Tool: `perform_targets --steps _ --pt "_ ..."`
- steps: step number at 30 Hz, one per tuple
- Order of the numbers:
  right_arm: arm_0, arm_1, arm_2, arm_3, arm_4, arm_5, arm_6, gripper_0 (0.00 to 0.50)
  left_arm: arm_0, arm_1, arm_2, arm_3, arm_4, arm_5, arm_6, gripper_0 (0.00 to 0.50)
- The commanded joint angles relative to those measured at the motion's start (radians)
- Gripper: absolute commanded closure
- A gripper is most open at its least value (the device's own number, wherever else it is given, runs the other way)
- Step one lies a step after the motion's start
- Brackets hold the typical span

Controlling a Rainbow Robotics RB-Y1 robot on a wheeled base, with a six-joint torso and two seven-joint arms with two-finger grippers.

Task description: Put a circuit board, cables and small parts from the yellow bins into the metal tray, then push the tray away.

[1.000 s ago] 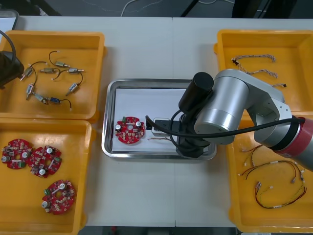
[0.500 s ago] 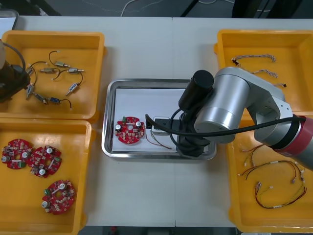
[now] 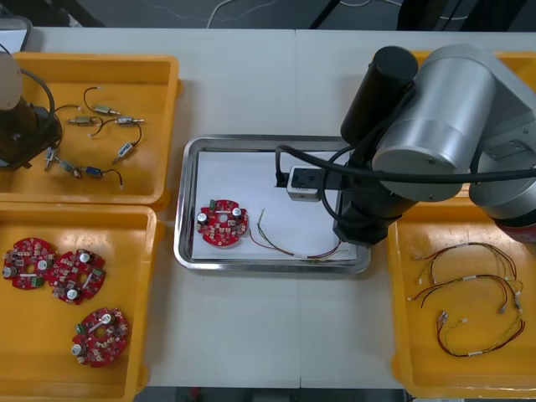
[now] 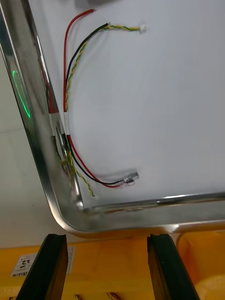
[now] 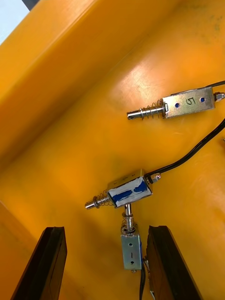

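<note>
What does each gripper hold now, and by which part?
Nothing. The right gripper is open at a corner of the metal tray; the left gripper is open above small metal parts.

A light tabletop (image 3: 251,335) is lying under even light, a thin seam (image 3: 295,75) crossing it, while beyond its far edge a dark floor (image 3: 151,10) is showing, perhaps carrying a pale cord (image 3: 243,7).

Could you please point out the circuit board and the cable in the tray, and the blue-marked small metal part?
circuit board (image 3: 223,224), front view, centre of its red disc.
red and yellow cable (image 4: 64,89), right wrist view, its red wire midway.
blue-marked small metal part (image 5: 130,193), left wrist view, its blue face.
</note>
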Motion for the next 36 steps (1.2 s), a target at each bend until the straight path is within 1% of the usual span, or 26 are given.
perform_targets --steps 1,4,8,11,13,14,16,17,18,20,23,25,29,32,36 --pt "-0.037 0.013 -0.126 -0.057 -0.035 0.036 0.027 0.000 -0.056 -0.010 -0.004 0.027 0.015 -0.021 -0.109 0.000" --pt "-0.037 0.002 -0.171 -0.058 -0.061 0.036 0.021 0.000 -0.075 -0.010 -0.004 0.054 0.023 -0.018 -0.124 0.000" --pt "-0.024 -0.033 -0.263 -0.057 -0.115 0.036 -0.021 0.000 -0.082 -0.021 -0.004 0.063 0.018 -0.016 -0.138 0.000" --pt "0.002 -0.072 -0.323 -0.058 -0.160 0.036 -0.074 0.000 -0.082 -0.024 -0.004 0.068 0.015 -0.015 -0.152 0.000" --pt "0.029 -0.112 -0.369 -0.058 -0.192 0.036 -0.119 0.000 -0.087 -0.030 -0.004 0.077 0.015 -0.015 -0.163 0.000" --pt "0.037 -0.122 -0.381 -0.058 -0.198 0.036 -0.130 0.000 -0.090 -0.032 -0.004 0.082 0.015 -0.015 -0.166 0.000" --pt "0.068 -0.162 -0.433 -0.058 -0.226 0.036 -0.174 0.000 -0.096 -0.039 0.007 0.093 0.006 -0.010 -0.183 0.000" --pt "0.077 -0.168 -0.447 -0.058 -0.230 0.036 -0.186 0.000 -0.098 -0.041 0.010 0.093 0.003 -0.007 -0.192 0.000" --pt "0.095 -0.187 -0.471 -0.058 -0.235 0.036 -0.208 0.000 -0.096 -0.044 0.021 0.093 0.001 -0.002 -0.210 0.000" --pt "0.129 -0.214 -0.513 -0.058 -0.239 0.036 -0.251 0.000 -0.096 -0.044 0.036 0.093 0.008 0.004 -0.238 0.000" --pt "0.164 -0.247 -0.559 -0.058 -0.239 0.036 -0.311 0.000 -0.096 -0.047 0.038 0.093 0.009 0.004 -0.242 0.000" --pt "0.189 -0.259 -0.586 -0.057 -0.233 0.036 -0.343 0.000 -0.096 -0.050 0.041 0.094 0.006 0.004 -0.244 0.000" --pt "0.229 -0.273 -0.652 -0.035 -0.222 0.036 -0.409 0.000 -0.096 -0.062 0.062 0.093 -0.014 0.016 -0.253 0.000" --pt "0.238 -0.279 -0.683 0.000 -0.209 0.036 -0.441 0.000 -0.096 -0.072 0.079 0.093 -0.026 0.021 -0.267 0.000" --pt "0.238 -0.282 -0.709 0.048 -0.179 0.036 -0.453 0.000 -0.090 -0.078 0.087 0.093 -0.040 0.021 -0.275 0.000"
